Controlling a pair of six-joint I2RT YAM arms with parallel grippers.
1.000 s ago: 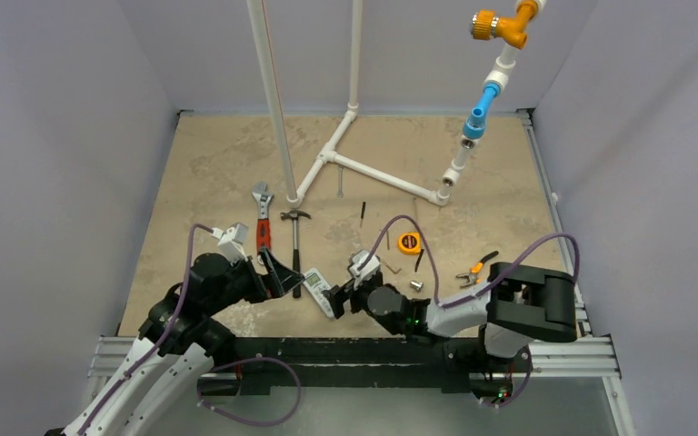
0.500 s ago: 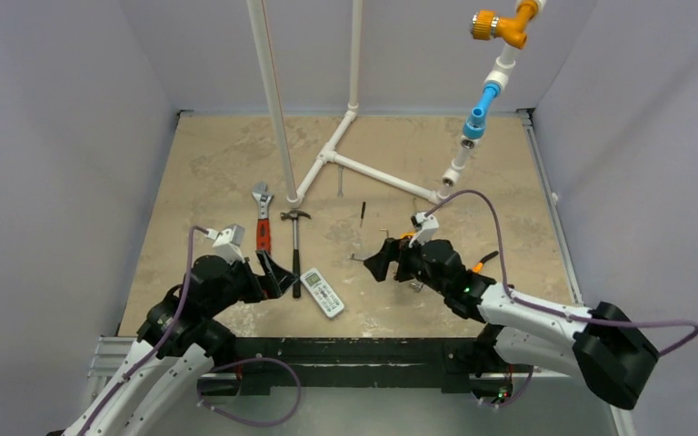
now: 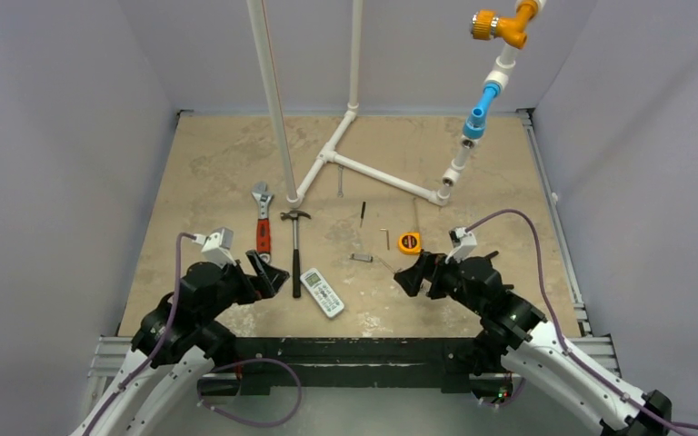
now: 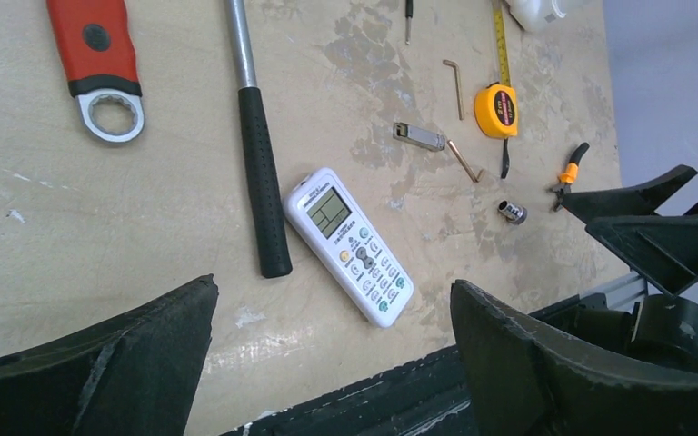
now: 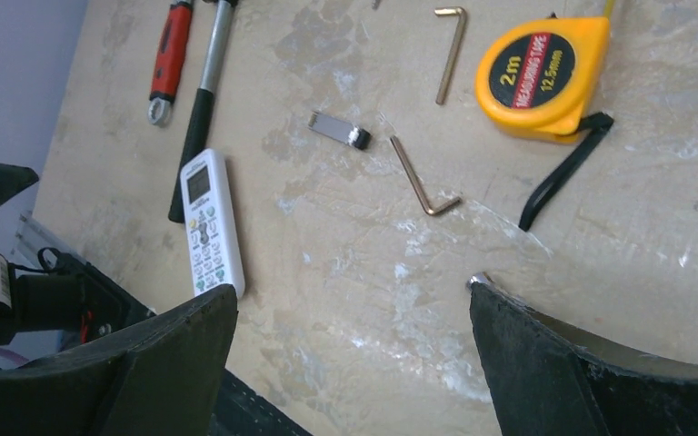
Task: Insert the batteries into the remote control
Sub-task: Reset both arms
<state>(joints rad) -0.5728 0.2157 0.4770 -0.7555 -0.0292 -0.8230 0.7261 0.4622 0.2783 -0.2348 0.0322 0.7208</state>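
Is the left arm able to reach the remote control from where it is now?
Probably yes. The remote control lies uncovered just ahead of the open left fingers; only the hammer handle lies close beside it.

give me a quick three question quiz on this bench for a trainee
1. True or false: the remote control lies with its screen and buttons facing up.
2. Which tool lies right beside the remote control? A) hammer B) pliers C) tape measure
3. Fill in the blank: the left pincer and the right pincer are both ____, holding nothing.

Key: 1 true; 2 A; 3 open
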